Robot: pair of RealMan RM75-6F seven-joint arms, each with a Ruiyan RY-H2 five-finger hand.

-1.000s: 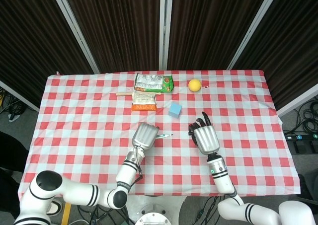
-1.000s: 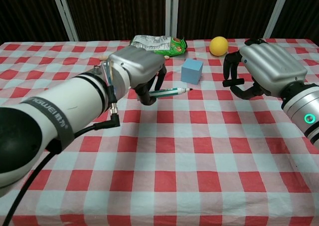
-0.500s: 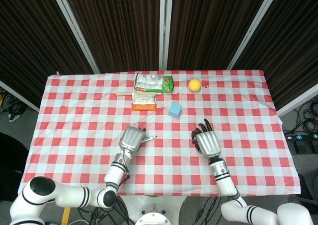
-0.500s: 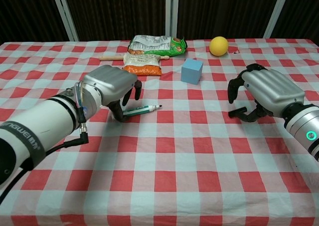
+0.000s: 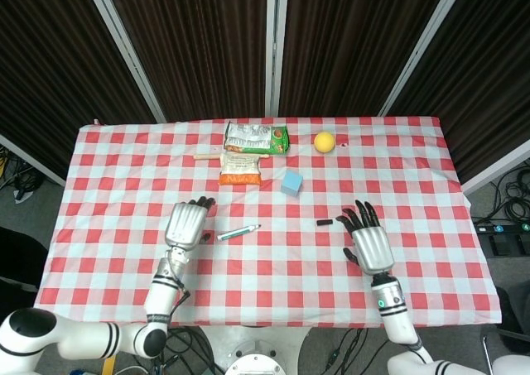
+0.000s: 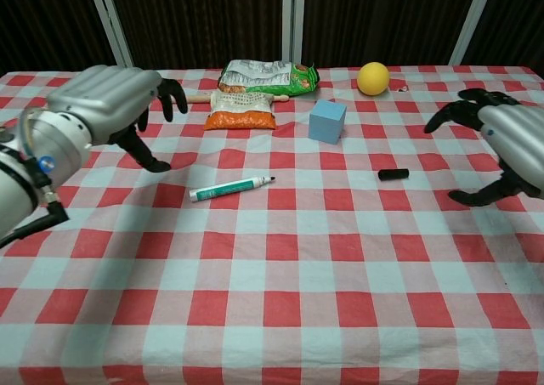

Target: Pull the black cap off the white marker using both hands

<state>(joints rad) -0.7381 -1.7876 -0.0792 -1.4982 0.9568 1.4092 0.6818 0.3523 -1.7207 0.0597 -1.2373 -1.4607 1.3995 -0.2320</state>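
The white marker (image 6: 229, 188) with a green label lies uncapped on the checked cloth, tip pointing right; the head view shows the marker (image 5: 238, 231) mid-table. The black cap (image 6: 393, 174) lies apart on the cloth to its right, and in the head view the cap (image 5: 325, 223) sits just left of my right hand. My left hand (image 6: 110, 104) hovers open, up and to the left of the marker, holding nothing; the head view shows the same left hand (image 5: 186, 223). My right hand (image 6: 501, 143) is open with fingers spread, right of the cap, and the head view shows that right hand (image 5: 369, 242).
A blue cube (image 6: 327, 120) stands behind the marker and cap. Snack bags (image 6: 259, 76) and an orange packet (image 6: 240, 113) lie at the back, with a wooden stick (image 5: 209, 155) beside them. A yellow ball (image 6: 373, 77) rests at the back right.
My left hand let go of the marker and drew back left; the marker now lies on the cloth. My right hand released the cap onto the table and moved right, fingers spreading.
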